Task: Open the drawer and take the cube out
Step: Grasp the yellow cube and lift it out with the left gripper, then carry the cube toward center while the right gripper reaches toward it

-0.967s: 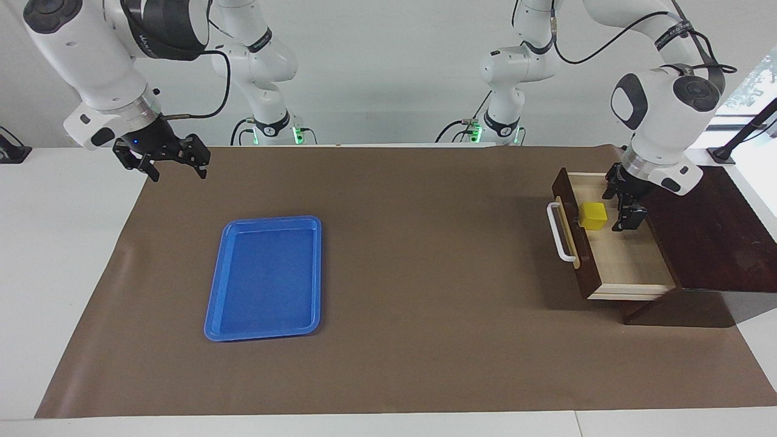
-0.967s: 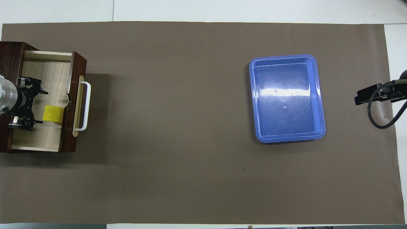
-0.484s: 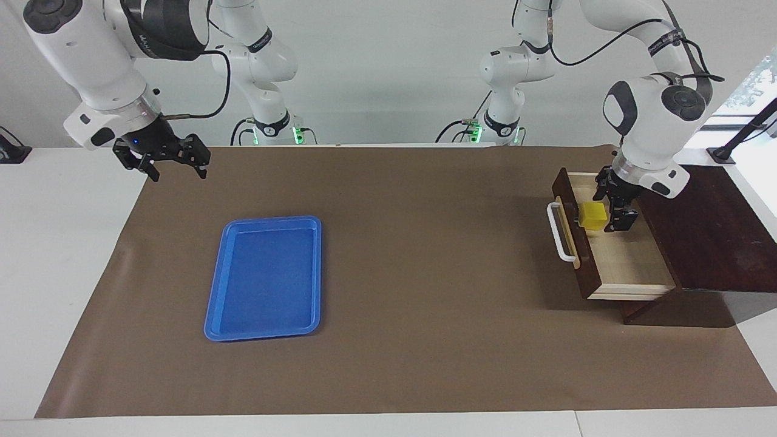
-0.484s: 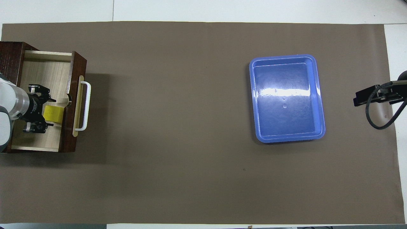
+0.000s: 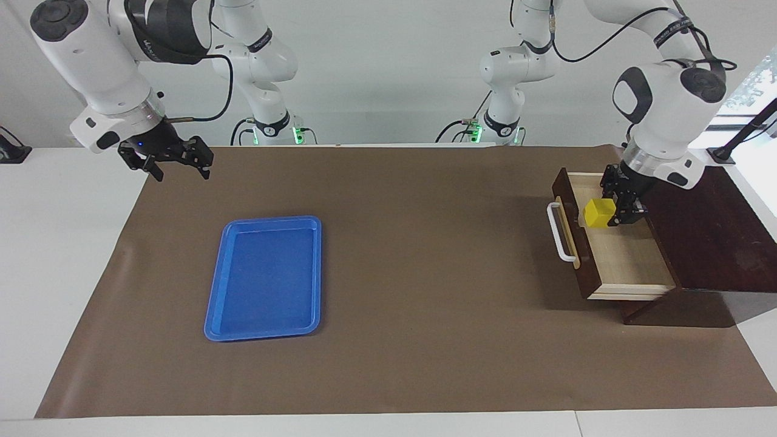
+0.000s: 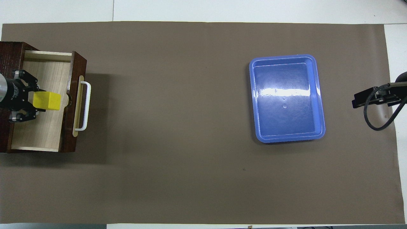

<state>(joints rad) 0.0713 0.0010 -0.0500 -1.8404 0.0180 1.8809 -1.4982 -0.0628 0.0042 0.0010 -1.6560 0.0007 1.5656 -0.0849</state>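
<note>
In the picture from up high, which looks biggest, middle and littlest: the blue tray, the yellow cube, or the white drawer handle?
1. blue tray, biggest by far.
2. white handle on the open drawer.
3. yellow cube, littlest, though the left gripper holds it raised, nearer the camera.

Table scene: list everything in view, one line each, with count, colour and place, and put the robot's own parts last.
Mat: one, brown, covering the table.
Tray: one, blue, on the mat toward the right arm's end of the table.
Box: one, dark brown wood, at the left arm's end of the table.
Drawer: one, dark front with a white bar handle, pale wood inside, pulled open from the box.
Cube: one, bright yellow, held over the open drawer.
Left hand: one, black, shut on the cube over the drawer.
Right hand: one, black, open, waiting in the air over the mat's edge at the right arm's end.
</note>
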